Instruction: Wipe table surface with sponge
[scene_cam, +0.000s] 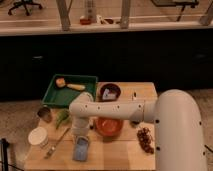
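- Sponge [81, 148] lies flat on the desk [117, 159], close to the front edge and just left of the red bowl [108, 126]; flat against the wood is how it has to sit for a wiping stroke.
- End effector [80, 136] comes down from the arm's white elbow and sits right at the sponge's far end, in front and to the left of the red bowl. It looks to be pressing or gripping the pad, but whether it is spread or pinched I cannot tell.
- Fork [56, 143] and white lidded tub [38, 136] rest further left of the red bowl, so my guess is that a sideways swipe there would be cramped.
- Dark grapes [145, 139] sit right of the red bowl, leaving bare planks in front of it as the likeliest wiping lane.
- Green tray [67, 91] stands beyond and left of the red bowl, holding food clear of the wood.
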